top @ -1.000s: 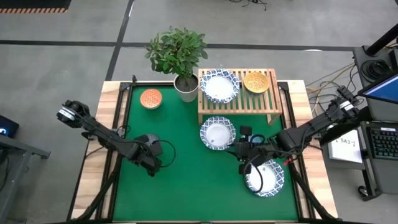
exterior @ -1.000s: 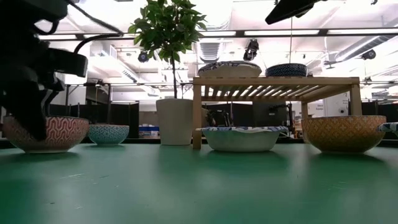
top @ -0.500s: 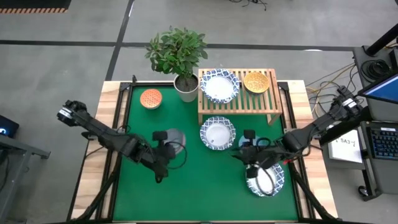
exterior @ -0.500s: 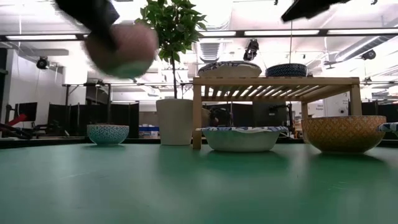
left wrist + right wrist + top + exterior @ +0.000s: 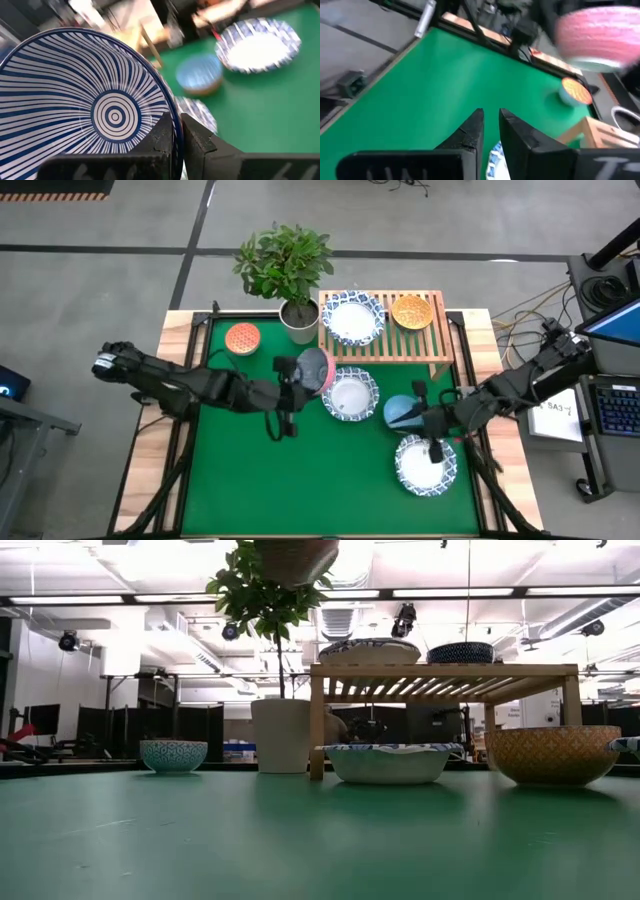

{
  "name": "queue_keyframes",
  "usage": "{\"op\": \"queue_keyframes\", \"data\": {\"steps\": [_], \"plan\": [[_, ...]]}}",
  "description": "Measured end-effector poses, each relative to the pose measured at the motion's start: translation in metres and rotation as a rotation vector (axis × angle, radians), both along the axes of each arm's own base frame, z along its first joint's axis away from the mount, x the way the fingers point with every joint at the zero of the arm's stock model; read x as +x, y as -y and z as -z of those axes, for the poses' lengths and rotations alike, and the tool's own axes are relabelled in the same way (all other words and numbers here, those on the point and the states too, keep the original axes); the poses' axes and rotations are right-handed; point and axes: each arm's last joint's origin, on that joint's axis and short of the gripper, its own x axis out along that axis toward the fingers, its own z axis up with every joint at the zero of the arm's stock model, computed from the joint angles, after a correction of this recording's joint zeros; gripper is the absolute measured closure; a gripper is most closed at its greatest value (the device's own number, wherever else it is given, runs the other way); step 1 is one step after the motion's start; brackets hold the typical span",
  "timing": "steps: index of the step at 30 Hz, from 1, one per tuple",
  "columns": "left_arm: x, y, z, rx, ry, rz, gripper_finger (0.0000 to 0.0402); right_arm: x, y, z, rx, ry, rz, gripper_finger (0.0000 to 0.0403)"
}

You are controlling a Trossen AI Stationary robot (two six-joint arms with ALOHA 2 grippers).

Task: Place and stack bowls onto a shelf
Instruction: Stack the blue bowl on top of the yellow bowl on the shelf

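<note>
1. Green matting (image 5: 250,470) covers the table, and both dark arms reach in over it.
2. Pale wooden shelf (image 5: 385,345) stands at the far edge of the mat, beside a white plant pot (image 5: 299,321).
3. On the shelf sit a wide white bowl with a blue rim (image 5: 352,318) and, beside it, a small yellow-orange bowl (image 5: 412,311).
4. A second wide bowl (image 5: 350,393) rests on the mat just in front of the shelf.
5. The left gripper (image 5: 292,383) hangs over the middle of the table, clamped on the rim of a small bowl (image 5: 314,369).
6. That bowl is held up off the mat, near the shelf's left front corner and next to the second wide bowl. It is pink outside, and the left wrist view shows blue and white stripes inside (image 5: 100,110).
7. The right gripper (image 5: 433,445) is high over a third wide bowl (image 5: 425,465) at the near right of the mat.
8. Its fingers (image 5: 475,130) stand a narrow gap apart with green mat showing between them. A bit of blue pattern shows low in the gap, but they do not touch it.
9. A light blue bowl (image 5: 403,412) sits on the mat just beside the right gripper, between the second and third wide bowls.
10. An orange-red bowl (image 5: 242,338) sits alone at the far left of the mat, well apart from both grippers.
</note>
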Motion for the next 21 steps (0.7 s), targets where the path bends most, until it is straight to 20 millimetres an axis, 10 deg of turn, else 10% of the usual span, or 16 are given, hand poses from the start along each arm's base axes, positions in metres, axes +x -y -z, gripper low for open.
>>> {"op": "queue_keyframes", "data": {"steps": [21], "plan": [[0.113, -0.067, -0.014, 0.220, 0.050, 0.049, 0.0398, -0.040, 0.025, 0.004, -0.017, 0.148, -0.041, 0.0360]]}}
